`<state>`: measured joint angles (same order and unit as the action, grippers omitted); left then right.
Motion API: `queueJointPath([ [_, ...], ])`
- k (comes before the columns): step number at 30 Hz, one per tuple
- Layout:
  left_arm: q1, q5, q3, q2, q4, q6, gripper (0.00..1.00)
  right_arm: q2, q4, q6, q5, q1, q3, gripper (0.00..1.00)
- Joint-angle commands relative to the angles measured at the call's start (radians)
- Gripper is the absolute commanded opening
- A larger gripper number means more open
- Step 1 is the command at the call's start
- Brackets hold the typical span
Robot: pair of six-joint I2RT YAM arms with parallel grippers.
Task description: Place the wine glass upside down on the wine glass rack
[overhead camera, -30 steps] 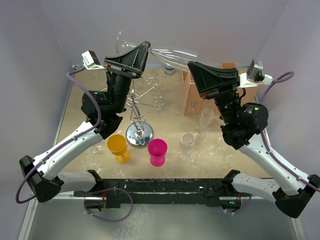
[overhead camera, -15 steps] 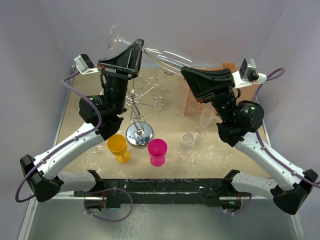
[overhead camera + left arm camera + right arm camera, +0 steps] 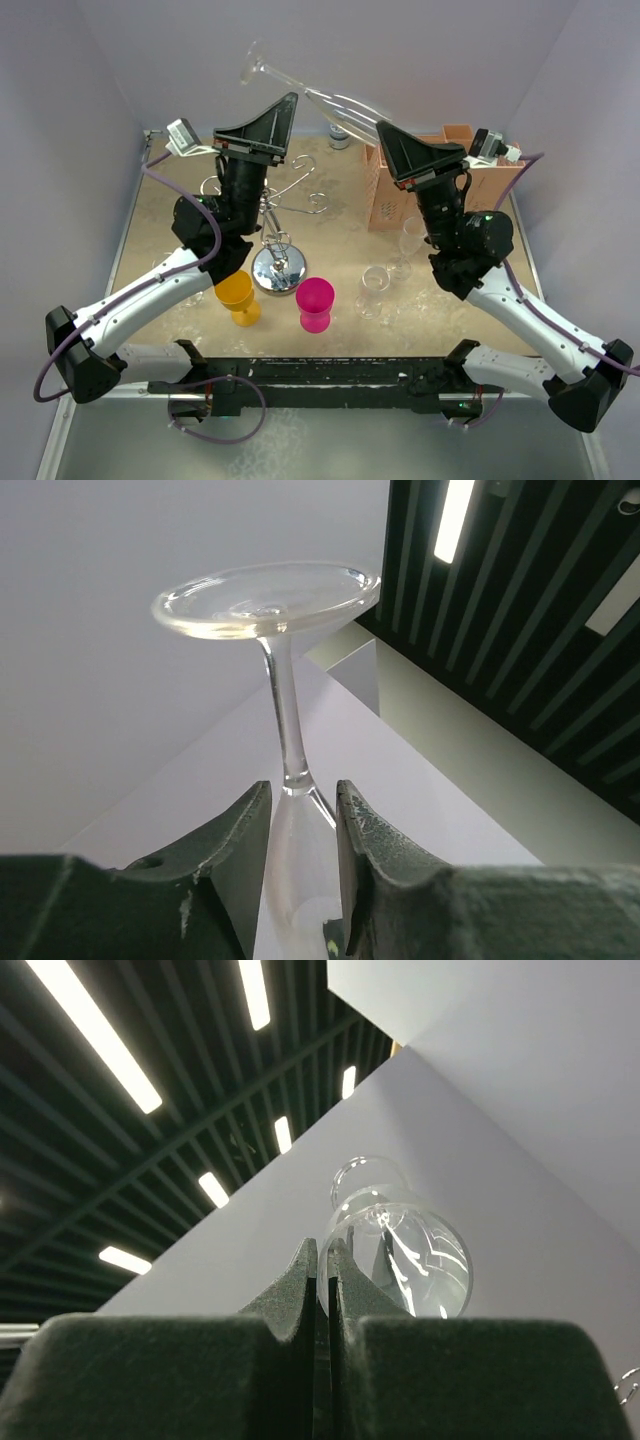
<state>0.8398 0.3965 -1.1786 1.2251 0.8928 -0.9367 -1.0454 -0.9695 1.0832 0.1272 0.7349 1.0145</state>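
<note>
With right jaws clamped thin on the bowl's rim, holding the wine glass [image 3: 345, 108] in the air above the far edge of the tabletop [image 3: 335, 235], slanted, foot toward the far left corner; with left jaws parted either side of where stem meets bowl, pressing or not, cannot tell. Not yet hung: nothing on the rack [image 3: 278, 270], left of middle. Left to do: turning foot-up, sliding onto a scroll arm, letting go. Of containers: box [image 3: 385, 205] by the far right corner, contents hidden; yellow cup [image 3: 236, 292] and pink cup [image 3: 316, 302] toward the near edge, upright, nothing seen inside.
</note>
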Motion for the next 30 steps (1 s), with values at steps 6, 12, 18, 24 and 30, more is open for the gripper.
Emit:
queueJointPath([
  [6,0.005,-0.006,-0.019,-0.018,-0.025,0.1,0.37,0.01,-0.037,0.078,0.038,0.004,0.043,0.0],
  [12,0.005,0.015,-0.029,-0.003,-0.013,0.118,0.42,0.019,-0.026,0.078,-0.004,0.004,0.045,0.0],
  [18,0.005,-0.007,-0.059,0.014,0.001,0.136,0.34,0.022,-0.01,0.094,-0.033,0.003,0.037,0.0],
  [24,0.005,0.006,-0.059,0.009,0.011,0.144,0.3,0.034,-0.016,0.112,-0.045,0.003,0.012,0.0],
  [30,0.005,0.031,-0.057,-0.002,0.014,0.155,0.23,0.055,-0.017,0.132,-0.055,0.004,-0.032,0.0],
])
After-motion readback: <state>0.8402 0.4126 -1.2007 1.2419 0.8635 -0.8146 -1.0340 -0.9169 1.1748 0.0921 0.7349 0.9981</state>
